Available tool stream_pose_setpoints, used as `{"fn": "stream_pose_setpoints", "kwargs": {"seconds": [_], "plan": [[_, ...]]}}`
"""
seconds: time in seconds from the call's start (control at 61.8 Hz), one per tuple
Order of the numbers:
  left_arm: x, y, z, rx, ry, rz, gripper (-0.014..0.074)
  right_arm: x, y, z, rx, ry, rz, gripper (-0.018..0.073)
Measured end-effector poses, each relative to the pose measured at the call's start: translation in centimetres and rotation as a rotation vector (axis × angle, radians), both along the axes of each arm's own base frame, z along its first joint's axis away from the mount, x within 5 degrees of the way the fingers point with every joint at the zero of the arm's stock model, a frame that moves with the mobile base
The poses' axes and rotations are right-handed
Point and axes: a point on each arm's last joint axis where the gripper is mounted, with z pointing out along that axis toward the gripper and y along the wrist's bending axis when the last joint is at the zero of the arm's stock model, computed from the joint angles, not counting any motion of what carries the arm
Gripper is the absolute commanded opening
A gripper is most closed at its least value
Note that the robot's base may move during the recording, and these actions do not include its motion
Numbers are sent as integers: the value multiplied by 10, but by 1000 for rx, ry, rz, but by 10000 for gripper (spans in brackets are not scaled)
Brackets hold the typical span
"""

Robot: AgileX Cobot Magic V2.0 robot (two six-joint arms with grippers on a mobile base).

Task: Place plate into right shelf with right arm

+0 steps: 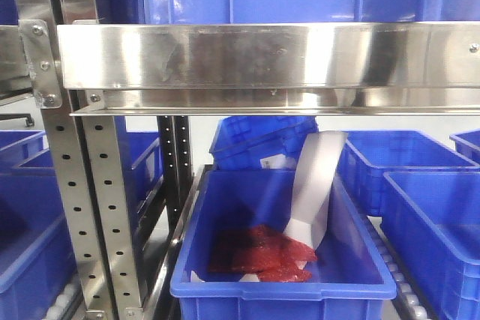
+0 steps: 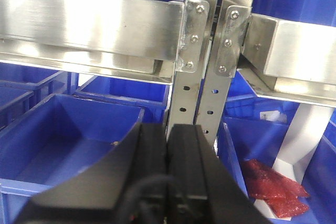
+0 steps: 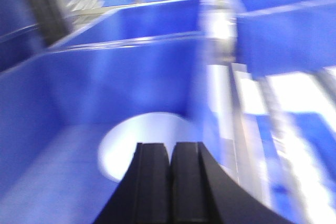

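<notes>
my right gripper (image 3: pixel 169 153): fingers pressed together, nothing between them — the view is blurred.
plate (image 3: pixel 142 142): white, lying flat on the floor of a blue bin (image 3: pixel 79 98), just past my right fingertips; whether they touch it i cannot tell.
my left gripper (image 2: pixel 167 153): closed, empty, facing the shelf upright (image 2: pixel 197 77).
shelf (image 1: pixel 262 54): shiny steel rails — blue bins above and below.
front bin (image 1: pixel 277 275): holds red packets (image 1: pixel 259 252) and a white strip (image 1: pixel 315 185).
</notes>
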Motion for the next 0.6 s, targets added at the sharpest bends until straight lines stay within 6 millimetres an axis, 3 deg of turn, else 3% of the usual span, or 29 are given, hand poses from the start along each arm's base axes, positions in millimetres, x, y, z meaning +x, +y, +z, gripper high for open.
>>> {"fn": "stream_pose_setpoints", "kwargs": {"seconds": [0.227,0.453,0.599], "plan": [[0,0,0,0,0,0,-128,-65,-16,-11,4,-48,-54,54],[0,0,0,0,0,0,-128,-147,-20,-58,-70,-108,-66,54],[0,0,0,0,0,0,-128,-196,-21,-100,-98,-112,-64,54]]}}
